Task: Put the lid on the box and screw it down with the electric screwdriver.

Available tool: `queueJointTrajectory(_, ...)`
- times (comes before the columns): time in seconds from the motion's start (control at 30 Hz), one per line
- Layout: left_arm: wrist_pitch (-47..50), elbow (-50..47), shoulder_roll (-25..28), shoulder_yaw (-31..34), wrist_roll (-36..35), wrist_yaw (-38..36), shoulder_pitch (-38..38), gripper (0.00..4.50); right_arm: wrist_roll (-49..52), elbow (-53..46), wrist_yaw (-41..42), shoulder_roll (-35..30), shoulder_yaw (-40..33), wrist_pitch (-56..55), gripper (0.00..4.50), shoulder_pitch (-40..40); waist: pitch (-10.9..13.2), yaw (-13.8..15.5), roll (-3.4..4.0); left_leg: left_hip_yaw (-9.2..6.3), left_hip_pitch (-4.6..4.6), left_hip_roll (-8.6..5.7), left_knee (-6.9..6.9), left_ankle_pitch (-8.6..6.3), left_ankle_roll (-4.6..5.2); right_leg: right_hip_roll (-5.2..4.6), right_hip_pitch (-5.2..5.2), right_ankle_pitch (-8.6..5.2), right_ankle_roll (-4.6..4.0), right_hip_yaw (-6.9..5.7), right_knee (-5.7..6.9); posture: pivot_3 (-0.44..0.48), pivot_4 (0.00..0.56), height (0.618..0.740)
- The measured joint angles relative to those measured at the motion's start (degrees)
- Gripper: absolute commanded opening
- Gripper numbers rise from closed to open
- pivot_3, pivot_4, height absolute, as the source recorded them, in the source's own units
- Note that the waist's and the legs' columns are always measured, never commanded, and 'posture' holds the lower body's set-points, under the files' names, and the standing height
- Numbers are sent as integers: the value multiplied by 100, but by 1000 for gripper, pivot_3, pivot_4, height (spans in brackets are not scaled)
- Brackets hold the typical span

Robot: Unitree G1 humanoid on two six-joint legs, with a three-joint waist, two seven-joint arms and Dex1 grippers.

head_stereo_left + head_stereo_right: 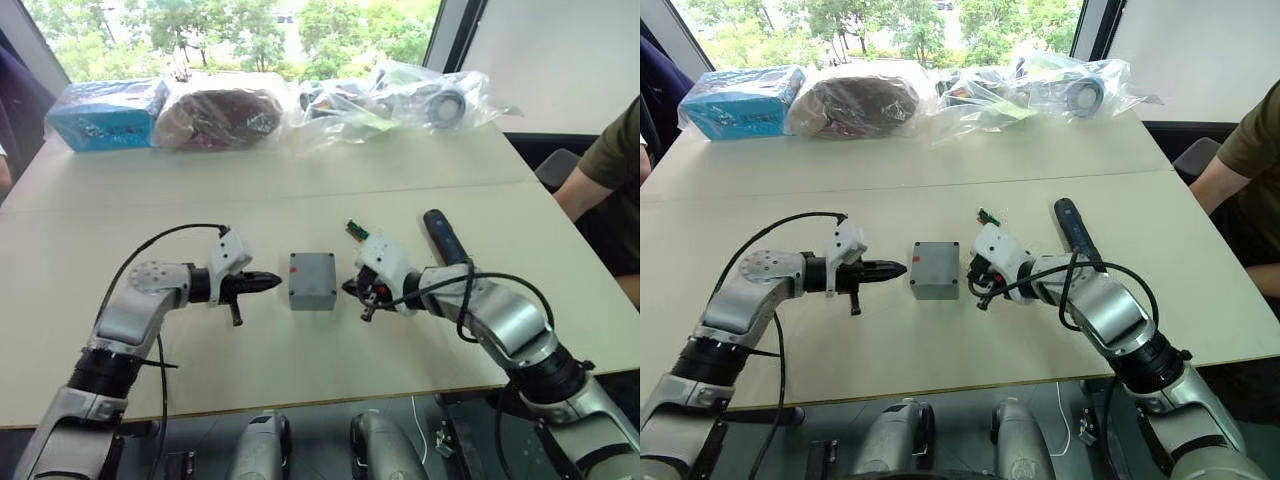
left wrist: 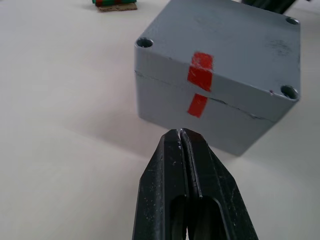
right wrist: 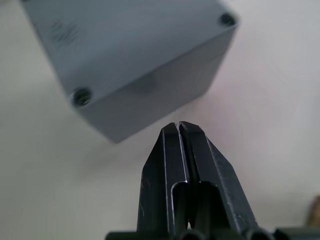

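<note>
The grey box stands in the middle of the table with the lid seated on top. A seam runs between them, and a red mark crosses it. Empty screw holes show at the lid's corners. My left gripper is shut and empty, pointing at the box's left side a short way off. My right gripper is also shut and empty, pointing at the box's right side from close by. The dark-blue electric screwdriver lies on the table behind my right forearm.
A small green-and-brown connector block lies just behind the right gripper. Along the far edge sit a blue carton and several plastic bags. A person's arm shows at the right edge.
</note>
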Motion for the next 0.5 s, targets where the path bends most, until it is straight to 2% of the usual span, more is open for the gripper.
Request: queueJointTrajectory(0.5,-508,1104,-578,-244,444,-118,-744,0,93,-484,105,272,103,515,19,3,-2,-6,-3,-2,4,-2,12,0,0,-1,-2,0,-1,-3,32,0,150,740)
